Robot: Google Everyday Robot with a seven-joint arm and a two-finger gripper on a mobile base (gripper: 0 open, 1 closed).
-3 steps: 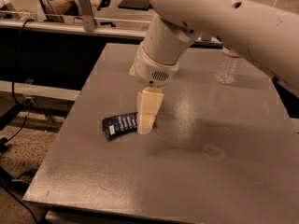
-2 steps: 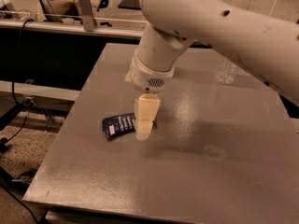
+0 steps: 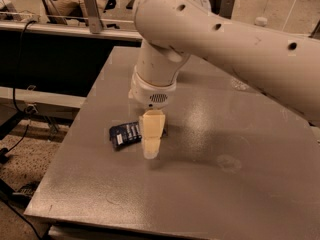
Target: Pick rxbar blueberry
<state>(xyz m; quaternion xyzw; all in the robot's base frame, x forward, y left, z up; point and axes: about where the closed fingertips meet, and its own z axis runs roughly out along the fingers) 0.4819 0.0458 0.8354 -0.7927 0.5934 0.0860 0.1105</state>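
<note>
The rxbar blueberry is a flat dark navy wrapper with white lettering, lying on the grey table left of centre. My gripper hangs down at a slight tilt from the big white arm. It is at the bar's right end, with its cream tip down at the table surface. The gripper hides the right end of the bar, so I cannot tell whether it touches the bar.
A clear plastic bottle with a white cap stands at the table's back right, mostly hidden behind the arm. A dark bench runs along the back left. Cables hang to the floor left of the table. The table's front edge is close.
The arm has swung a little left and towards the camera. The gripper has come lower over the bar's right end. The bar has not moved.
</note>
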